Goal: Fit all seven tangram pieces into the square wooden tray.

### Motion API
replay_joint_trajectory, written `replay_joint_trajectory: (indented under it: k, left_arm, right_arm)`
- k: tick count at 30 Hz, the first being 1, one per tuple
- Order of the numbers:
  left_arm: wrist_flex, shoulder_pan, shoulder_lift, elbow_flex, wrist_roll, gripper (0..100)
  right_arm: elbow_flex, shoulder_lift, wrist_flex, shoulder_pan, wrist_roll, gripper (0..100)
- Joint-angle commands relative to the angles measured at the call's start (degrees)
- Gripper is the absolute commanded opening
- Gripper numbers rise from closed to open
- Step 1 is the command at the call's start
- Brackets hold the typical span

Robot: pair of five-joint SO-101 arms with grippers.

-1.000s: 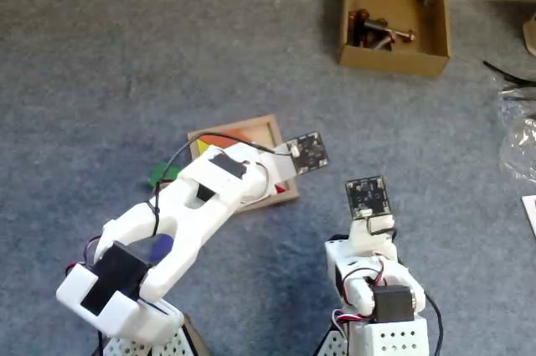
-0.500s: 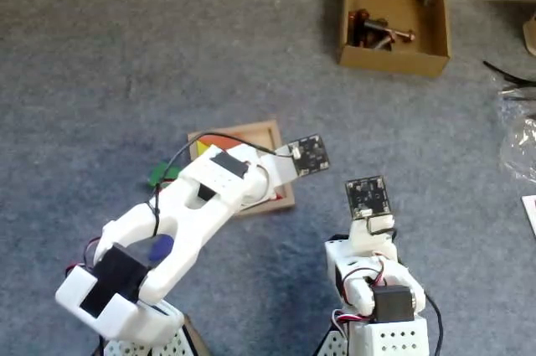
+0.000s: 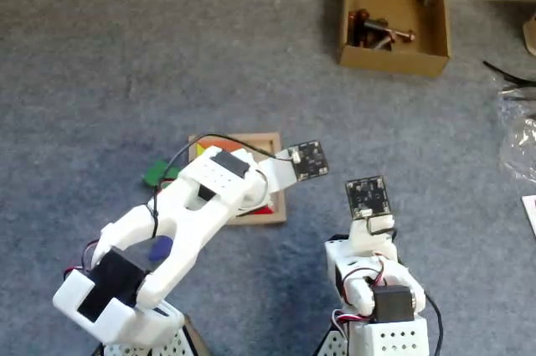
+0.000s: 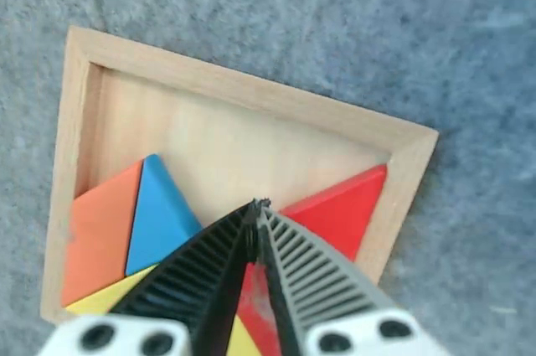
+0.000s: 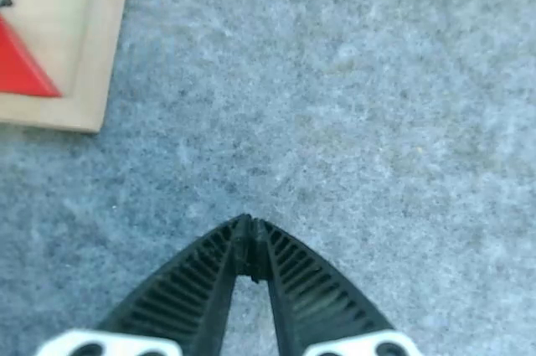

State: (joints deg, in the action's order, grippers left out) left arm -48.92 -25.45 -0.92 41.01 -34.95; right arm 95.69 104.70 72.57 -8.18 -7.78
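Fingers of left gripper (image 4: 258, 205) together above tray (image 4: 251, 92) with blue piece (image 4: 159, 214); right gripper (image 5: 249, 222) likewise together

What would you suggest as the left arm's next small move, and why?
Probably lift the left gripper, shut over the wooden tray beside the red triangle, and head toward the green piece lying on the carpet outside the tray; part of the tray floor is bare.

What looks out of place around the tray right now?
A green piece lies on the carpet beside the wooden tray, outside it, while much of the tray's floor is bare. Nothing looks spilled or damaged.
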Motion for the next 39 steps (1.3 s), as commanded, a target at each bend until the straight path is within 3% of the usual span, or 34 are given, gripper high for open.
replay_joint_trajectory:
  k: [1,13,21,39]
  left_arm:
    - [-3.96,-0.48,0.13,0.04,0.53,1]
    - [-8.18,-0.57,0.13,0.22,0.53,1]
    - [-8.26,-4.26,-0.66,-0.84,0.53,1]
    - [-17.93,-0.13,-5.05,-12.35,0.79,1]
  right_arm:
    - [6.73,0.48,-1.01,-0.57,0.44,0.5]
    - [6.73,0.48,-1.01,-0.57,0.44,0.5]
    - [6.73,0.48,-1.01,-0.57,0.44,0.5]
    - [6.73,0.48,-1.01,-0.57,0.44,0.5]
